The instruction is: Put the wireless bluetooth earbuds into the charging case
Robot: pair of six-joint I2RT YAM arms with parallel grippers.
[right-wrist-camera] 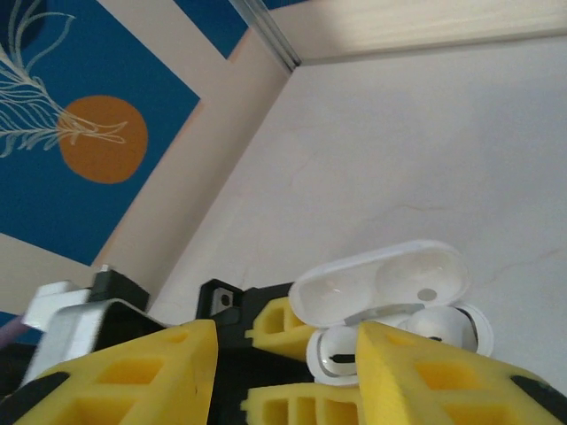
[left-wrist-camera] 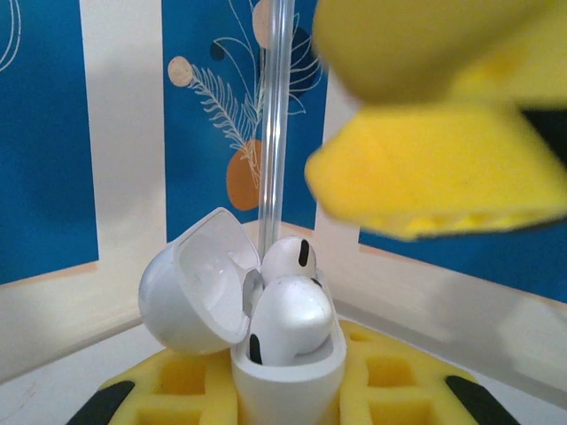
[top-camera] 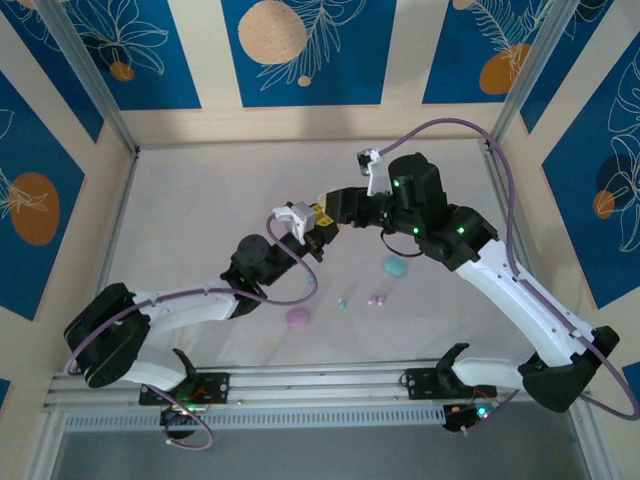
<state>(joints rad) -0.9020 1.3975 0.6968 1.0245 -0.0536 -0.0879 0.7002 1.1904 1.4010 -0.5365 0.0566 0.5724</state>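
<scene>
Earbuds (left-wrist-camera: 291, 314) sit in open charging case (left-wrist-camera: 288, 382).

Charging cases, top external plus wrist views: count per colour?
white case: 1
teal case: 1
pink case: 1
total: 3

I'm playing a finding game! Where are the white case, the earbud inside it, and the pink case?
white case (left-wrist-camera: 288, 385): left wrist view, front of its lower half.
earbud (left-wrist-camera: 297, 314): left wrist view, its rounded top.
pink case (top-camera: 298, 318): top external view, middle of its top.
</scene>
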